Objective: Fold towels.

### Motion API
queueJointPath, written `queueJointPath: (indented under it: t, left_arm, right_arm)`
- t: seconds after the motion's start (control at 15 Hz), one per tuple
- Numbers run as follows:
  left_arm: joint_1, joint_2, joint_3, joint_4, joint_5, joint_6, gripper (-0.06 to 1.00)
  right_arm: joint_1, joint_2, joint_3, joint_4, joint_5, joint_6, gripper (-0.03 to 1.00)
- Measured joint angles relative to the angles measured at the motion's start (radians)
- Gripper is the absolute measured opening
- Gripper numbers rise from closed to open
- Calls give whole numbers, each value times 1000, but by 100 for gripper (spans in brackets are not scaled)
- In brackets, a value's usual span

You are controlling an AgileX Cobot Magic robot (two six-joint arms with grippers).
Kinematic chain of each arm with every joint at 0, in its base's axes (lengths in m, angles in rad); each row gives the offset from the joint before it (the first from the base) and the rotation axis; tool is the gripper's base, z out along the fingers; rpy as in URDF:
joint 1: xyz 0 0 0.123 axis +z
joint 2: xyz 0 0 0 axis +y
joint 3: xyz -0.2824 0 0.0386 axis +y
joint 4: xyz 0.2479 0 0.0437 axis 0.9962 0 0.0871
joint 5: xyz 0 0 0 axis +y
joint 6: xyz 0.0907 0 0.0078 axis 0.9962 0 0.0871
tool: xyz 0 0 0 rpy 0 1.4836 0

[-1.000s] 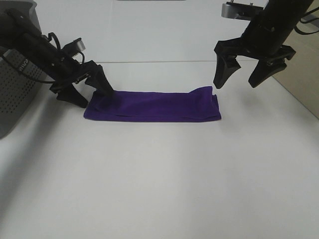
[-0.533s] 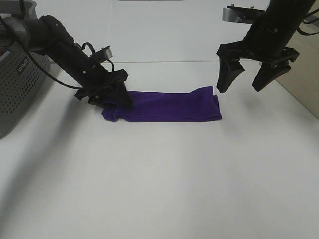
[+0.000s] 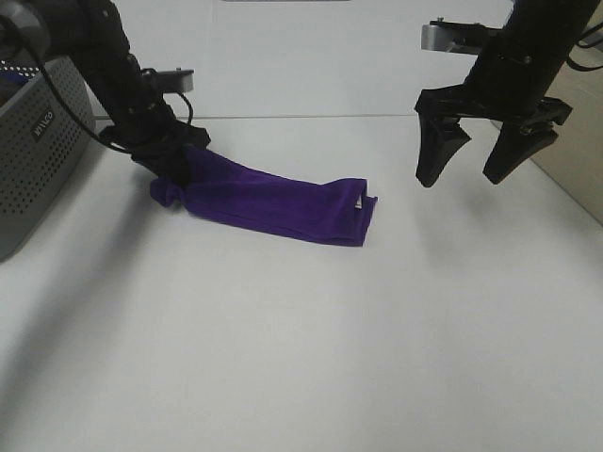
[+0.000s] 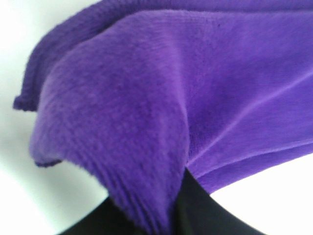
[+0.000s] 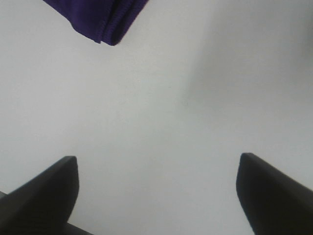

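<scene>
The deep purple plush towel [image 3: 268, 200] lies folded into a long strip on the white table, slanting from upper left to lower right. A bit of white tag shows at its right end [image 3: 360, 201]. My left gripper [image 3: 172, 168] is shut on the towel's left end, which is bunched and lifted. In the left wrist view the purple towel [image 4: 161, 93] fills the picture over a black finger [image 4: 193, 210]. My right gripper [image 3: 478, 172] hangs open and empty above the table, right of the towel. The right wrist view shows the towel's corner [image 5: 98, 22] and both fingertips [image 5: 46, 188] apart.
A grey perforated basket [image 3: 33, 155] stands at the left edge of the table. A tan board [image 3: 575, 151] stands at the far right. The table's back edge [image 3: 301, 117] runs behind both arms.
My left gripper closed on the towel's left end and pulled it left and back. The towel slid left and now lies slanted. The right gripper stayed open, nearly still.
</scene>
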Motion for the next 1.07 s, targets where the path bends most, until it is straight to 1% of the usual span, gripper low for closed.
queueJointPath:
  t: [0.13, 0.2, 0.27, 0.4, 0.6, 0.73, 0.87, 0.93, 1.0, 1.07]
  left_arm:
    - [-6, -65, -11, -4, 1, -1, 6]
    - [-22, -94, -12, -14, 2, 7, 6]
    - [-45, -108, -12, -30, 2, 13, 6]
    - [-132, -98, -12, -51, 3, 35, 6]
    - [-224, -52, -12, -58, -35, 39, 6]
    - [-264, -34, -12, -58, -69, 39, 6]
    - [-285, -31, -12, -59, -113, 32, 8]
    - [-296, -31, -12, -76, -142, 30, 16]
    - [-305, -31, -12, -110, -165, 28, 30]
    - [-314, -31, -12, -141, -170, 28, 47]
  right_arm:
    - [0, 0, 0, 0, 6, 0, 85]
    - [0, 0, 0, 0, 7, 0, 85]
    - [0, -1, 0, 0, 8, 0, 85]
    - [0, -14, 0, -1, 8, 0, 85]
    - [0, -67, 0, 0, 8, 0, 85]
    - [0, -97, 0, 0, 9, 0, 85]
    - [0, -110, 0, 0, 9, 0, 85]
    - [0, -118, 0, 0, 9, 0, 85]
    - [0, -126, 0, 3, 9, 0, 85]
    - [0, -137, 0, 7, 9, 0, 85]
